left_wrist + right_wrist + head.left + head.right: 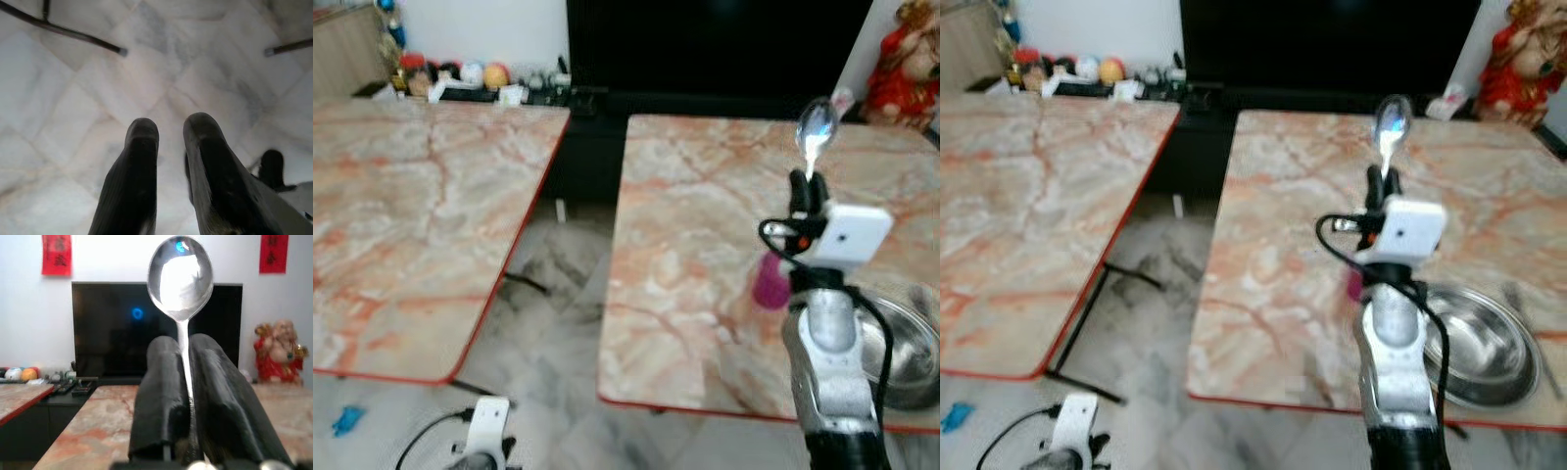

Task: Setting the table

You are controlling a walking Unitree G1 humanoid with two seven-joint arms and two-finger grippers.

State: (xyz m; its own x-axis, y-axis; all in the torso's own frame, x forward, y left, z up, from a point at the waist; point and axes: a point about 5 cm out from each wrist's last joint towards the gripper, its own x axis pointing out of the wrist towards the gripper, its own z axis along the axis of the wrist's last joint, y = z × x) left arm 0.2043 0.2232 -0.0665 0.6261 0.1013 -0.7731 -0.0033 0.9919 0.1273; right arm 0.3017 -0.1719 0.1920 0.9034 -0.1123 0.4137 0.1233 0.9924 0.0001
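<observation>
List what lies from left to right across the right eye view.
Left table → gap of floor → right table → right tool holding a spoon upright → metal bowl → red figurine.

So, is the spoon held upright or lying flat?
Upright. The right tool clamps the spoon by its handle, bowl pointing up above the fingertips.

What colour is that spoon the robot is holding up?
Shiny silver. The spoon shows best in the right wrist view, clamped upright in the right pincer.
</observation>
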